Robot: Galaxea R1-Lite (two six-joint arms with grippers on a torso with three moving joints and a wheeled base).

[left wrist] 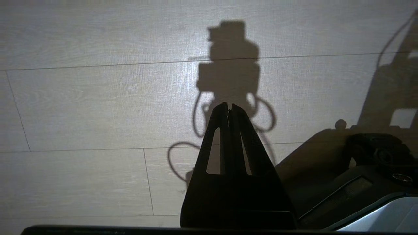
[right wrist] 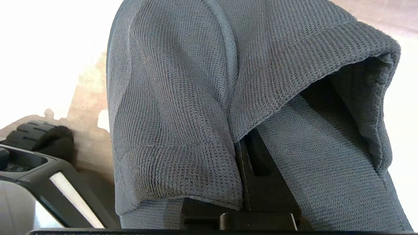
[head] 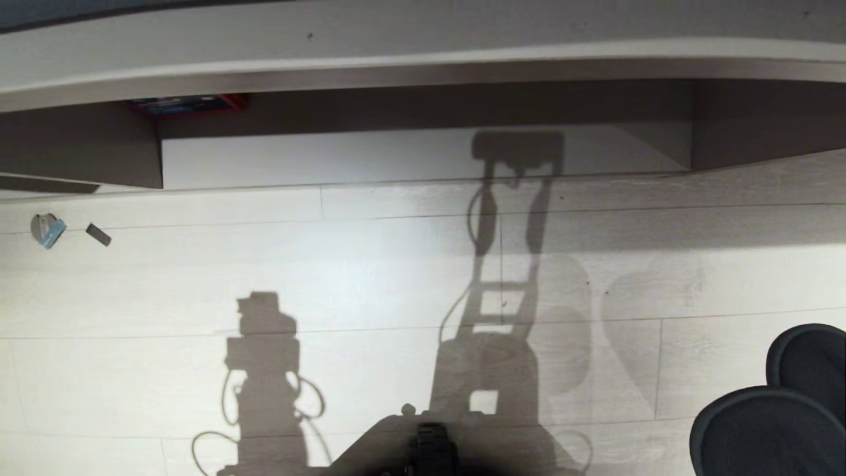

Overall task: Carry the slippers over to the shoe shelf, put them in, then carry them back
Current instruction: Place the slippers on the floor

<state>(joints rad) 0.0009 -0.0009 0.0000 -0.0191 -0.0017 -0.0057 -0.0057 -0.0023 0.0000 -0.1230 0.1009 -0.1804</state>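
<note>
The dark grey knitted slippers (right wrist: pixel 183 98) fill the right wrist view, pressed side by side, with my right gripper (right wrist: pixel 243 143) shut on them; one black finger shows between the two, and the tips are buried in the fabric. In the head view the slippers (head: pixel 767 433) hang as two dark rounded toes at the lower right, above the floor. The shoe shelf (head: pixel 423 158) is the low open cubby with a pale bottom board straight ahead, under the long ledge. My left gripper (left wrist: pixel 228 109) is shut and empty, parked over the floor.
Pale wood-plank floor (head: pixel 370 277) lies between me and the cubby. A small round thing with a blue piece (head: pixel 47 230) and a small dark block (head: pixel 98 234) lie on the floor at far left. A red-edged box (head: pixel 185 104) sits under the ledge.
</note>
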